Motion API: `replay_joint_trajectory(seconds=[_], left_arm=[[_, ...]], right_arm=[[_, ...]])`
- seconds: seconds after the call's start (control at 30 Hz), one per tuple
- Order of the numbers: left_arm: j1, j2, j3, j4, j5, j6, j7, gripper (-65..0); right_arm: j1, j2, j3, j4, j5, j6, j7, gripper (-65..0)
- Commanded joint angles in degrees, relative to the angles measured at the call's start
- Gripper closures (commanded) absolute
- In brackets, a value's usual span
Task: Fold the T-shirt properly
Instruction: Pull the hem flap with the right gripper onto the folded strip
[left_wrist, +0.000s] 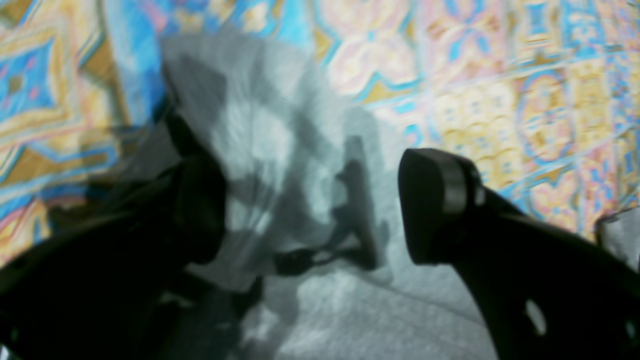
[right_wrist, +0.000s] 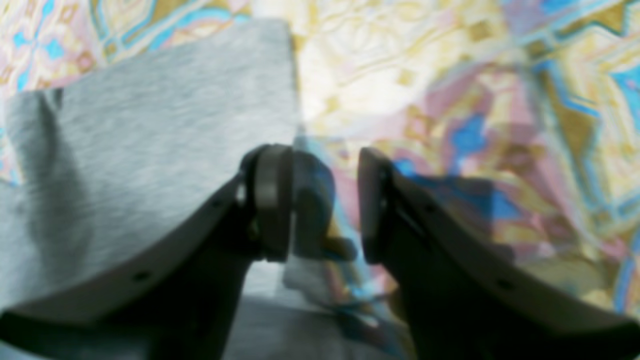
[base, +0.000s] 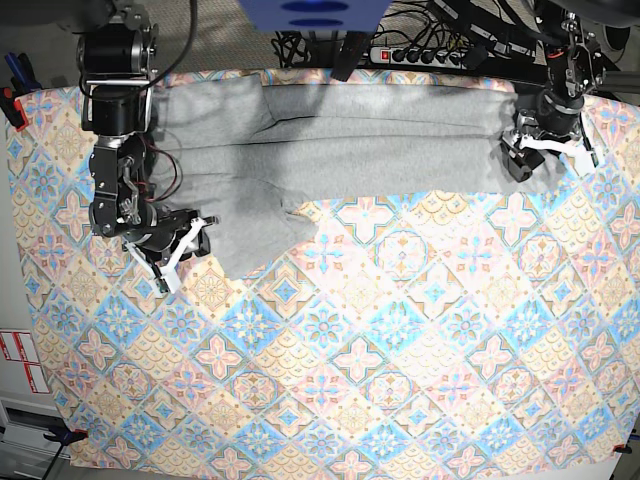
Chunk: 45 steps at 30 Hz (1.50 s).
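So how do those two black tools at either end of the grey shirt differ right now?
The left tool stands with its jaws spread wide; the right tool is open more narrowly. The left one hovers over the light heather-grey knit T-shirt at the patterned pastel tablecloth's far edge; the right one sits nearer, beside the shirt's edge, mostly over the cloth. Both hold nothing.

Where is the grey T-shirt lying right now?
In the base view the T-shirt lies stretched along the far edge of the patterned tablecloth, between the two grippers, with one part hanging down toward the right gripper on the picture's left.
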Motion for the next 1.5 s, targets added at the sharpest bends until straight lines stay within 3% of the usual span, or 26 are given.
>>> replay_joint_trajectory(seconds=[0.0, 0.17, 0.4, 0.47, 0.57, 0.63, 0.83, 0.93, 1.07, 1.23, 1.47], left_arm=[[0.0, 0.2, -0.4, 1.5, -0.4, -0.4, -0.9, -53.4], [-0.1, 0.5, -0.1, 3.7, -0.4, -0.3, -0.9, -53.4], [-0.1, 0.5, -0.2, 3.9, -0.4, -0.3, -0.9, -53.4], [0.0, 0.5, -0.4, 3.9, -0.4, -0.3, -0.9, -53.4], [0.1, 0.5, -0.5, 3.9, -0.4, -0.3, -0.9, -53.4], [0.1, 0.5, -0.4, 3.9, -0.4, -0.3, -0.9, -53.4], [0.1, 0.5, -0.3, 3.8, -0.4, -0.3, -0.9, -53.4], [0.1, 0.5, -0.5, 3.8, -0.4, -0.3, -0.9, -53.4], [0.1, 0.5, -0.5, 3.8, -0.4, -0.3, -0.9, -53.4], [0.1, 0.5, -0.6, 3.7, -0.4, -0.4, -0.9, -53.4], [0.0, 0.5, -0.3, 3.7, -0.4, -0.4, -0.9, -53.4]], right_arm=[[1.3, 0.3, -1.8, 0.8, 1.0, 0.5, 0.8, -21.5], [1.3, 0.3, -10.8, 0.7, 1.0, 0.5, 0.8, -21.5], [1.0, 0.3, -15.2, 0.7, 1.0, 0.6, 0.8, -20.5], [1.0, 0.3, -15.4, 0.7, 1.0, 0.6, 0.8, -15.1], [1.0, 0.3, -15.2, 1.6, 1.3, 0.7, 1.0, 0.0], [0.9, 0.3, -15.2, 3.5, 1.4, 0.7, 0.9, -0.2], [-3.5, 0.3, -5.4, 14.9, 1.4, 0.7, 0.5, -0.2], [-6.2, 0.3, -1.2, 21.5, 1.5, 0.7, -4.5, -0.2], [-9.9, 0.3, -0.3, 30.1, 7.3, 0.7, -9.3, -0.2], [-20.8, 0.6, 4.8, 38.4, 13.0, 0.7, -9.5, -0.2], [-32.7, 0.6, 9.7, 47.6, 13.5, 0.7, -9.5, -0.2]])
